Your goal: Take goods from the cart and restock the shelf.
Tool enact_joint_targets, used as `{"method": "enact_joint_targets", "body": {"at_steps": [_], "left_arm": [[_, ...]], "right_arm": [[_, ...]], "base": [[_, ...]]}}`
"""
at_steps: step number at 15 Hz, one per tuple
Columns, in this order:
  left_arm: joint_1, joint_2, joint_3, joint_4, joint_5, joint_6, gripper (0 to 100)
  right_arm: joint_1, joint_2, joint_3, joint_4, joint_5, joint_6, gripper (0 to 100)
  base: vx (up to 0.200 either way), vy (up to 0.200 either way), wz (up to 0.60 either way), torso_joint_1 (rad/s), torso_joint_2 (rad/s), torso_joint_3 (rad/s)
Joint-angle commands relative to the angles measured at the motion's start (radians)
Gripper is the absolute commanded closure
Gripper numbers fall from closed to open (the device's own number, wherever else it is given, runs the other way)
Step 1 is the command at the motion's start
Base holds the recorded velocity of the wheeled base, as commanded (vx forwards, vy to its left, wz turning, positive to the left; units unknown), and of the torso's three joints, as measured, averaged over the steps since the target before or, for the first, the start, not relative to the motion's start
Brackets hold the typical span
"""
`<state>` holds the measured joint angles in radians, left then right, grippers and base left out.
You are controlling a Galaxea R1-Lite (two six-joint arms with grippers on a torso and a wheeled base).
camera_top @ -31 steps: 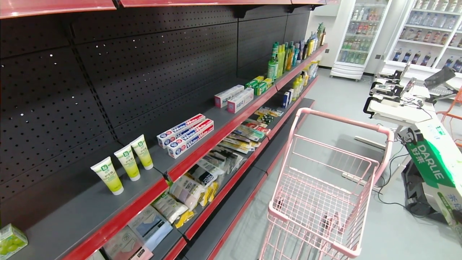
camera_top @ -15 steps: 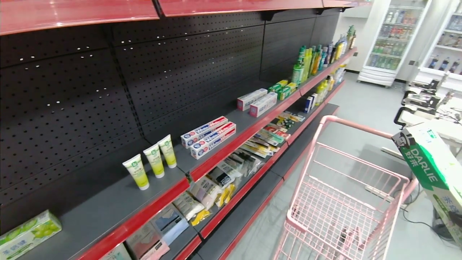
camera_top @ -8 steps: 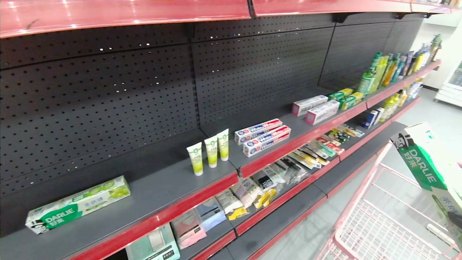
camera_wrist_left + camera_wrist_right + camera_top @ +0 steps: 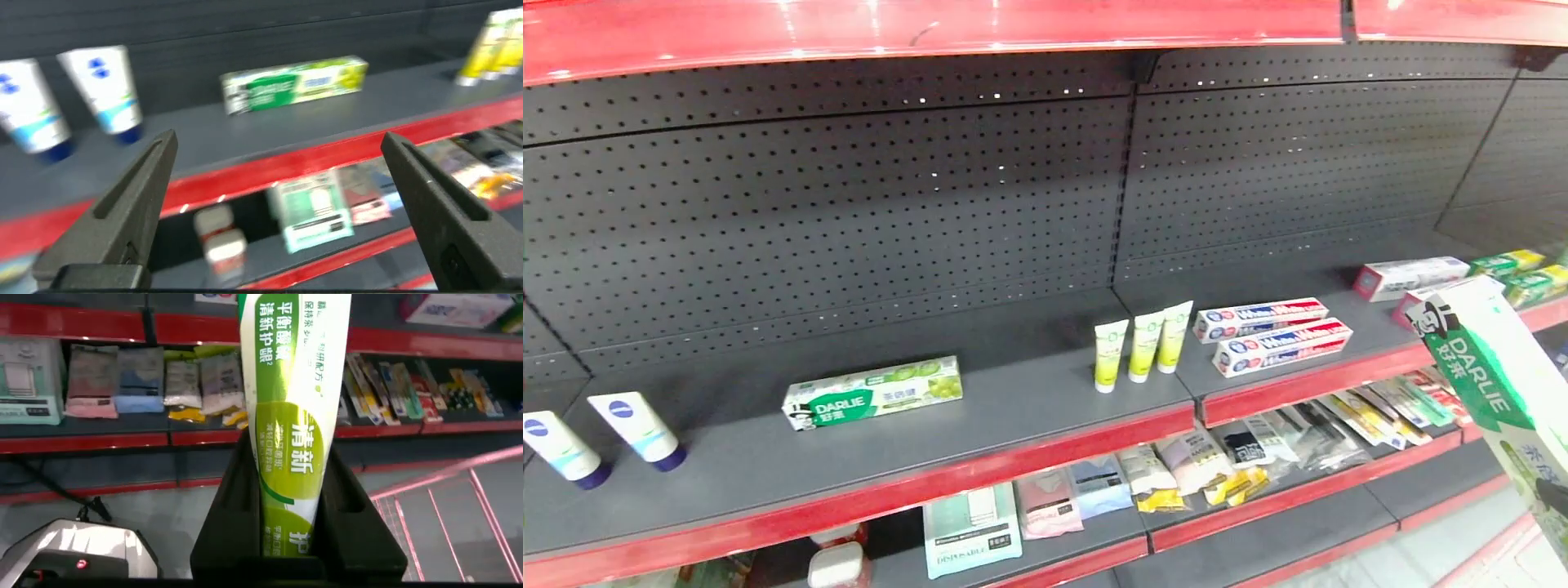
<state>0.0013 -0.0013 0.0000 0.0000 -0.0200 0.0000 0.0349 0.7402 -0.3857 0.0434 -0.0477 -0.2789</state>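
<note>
Gripping a green-and-white toothpaste box (image 4: 290,367) tightly between its fingers, the right gripper (image 4: 290,461) holds it tilted in the air before the right part of the shelf (image 4: 980,441), near the pink cart (image 4: 466,506). The left gripper (image 4: 274,151) faces the same shelf board with its fingers wide apart and nothing between them. A matching box (image 4: 872,392) lies flat on that board, between two white tubes (image 4: 637,429) and three yellow-green tubes (image 4: 1143,347).

2 green toothpaste boxes (image 4: 872,392), 3 yellow-green tubes (image 4: 1143,346), 2 red-blue boxes (image 4: 1260,318), 2 white tubes (image 4: 637,428).
</note>
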Motion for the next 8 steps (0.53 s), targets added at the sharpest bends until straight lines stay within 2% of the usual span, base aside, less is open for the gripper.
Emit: {"method": "enact_joint_targets", "body": {"at_steps": [1, 3, 8], "left_arm": [[0.0, 0.001, 0.0, 0.0, 0.0, 0.0, 0], [0.0, 0.001, 0.0, 0.0, 0.0, 0.0, 0], [0.0, 0.001, 0.0, -0.002, 0.0, 0.0, 0]], "right_arm": [[0.0, 0.002, 0.001, 0.0, 0.0, 0.0, 100], [0.0, 0.002, 0.001, 0.0, 0.0, -0.002, 100], [0.0, 0.013, 0.002, -0.03, 0.002, 0.023, 100]], "base": [[0.0, 0.0, 0.6, 0.002, 0.0, 0.007], [0.0, 0.0, 0.6, 0.005, 0.0, 0.002], [0.0, 0.0, 0.0, 0.0, 0.0, 0.0]]}}
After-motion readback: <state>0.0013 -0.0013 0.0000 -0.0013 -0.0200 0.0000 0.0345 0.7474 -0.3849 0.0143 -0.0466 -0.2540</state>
